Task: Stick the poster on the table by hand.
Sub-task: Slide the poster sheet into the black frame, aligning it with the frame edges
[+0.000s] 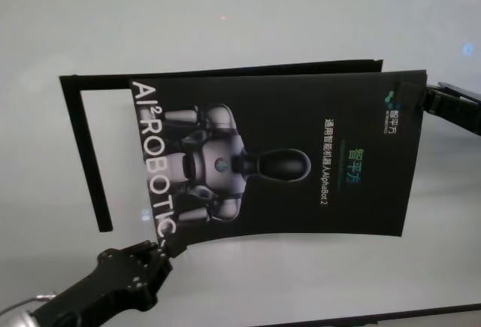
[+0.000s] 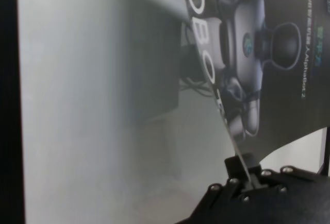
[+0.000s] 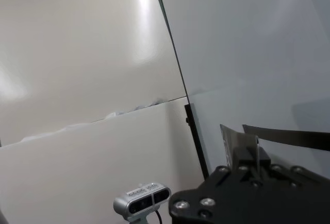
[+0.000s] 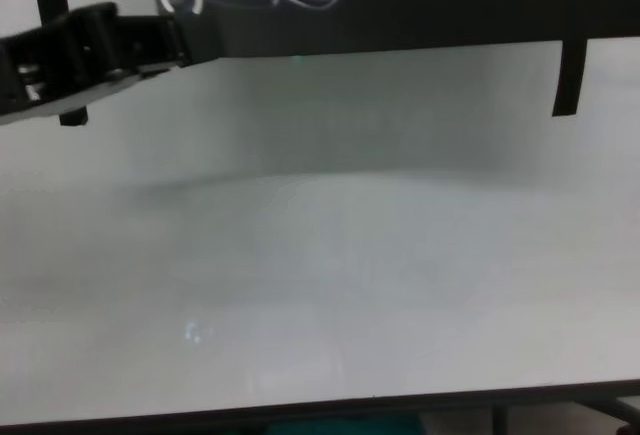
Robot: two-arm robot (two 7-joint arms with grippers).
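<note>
Overhead, both jaws pinch the glossy black poster (image 1: 301, 154), sagging.

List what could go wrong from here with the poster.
The poster is held only at two corners, by the left gripper and right gripper, so it might slip out. It sags between them, so it may land creased on the table. It could also settle crooked against the black strips.

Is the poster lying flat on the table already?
No. In the head view the poster hangs above the table, pinched at opposite corners by the left gripper and right gripper.
</note>
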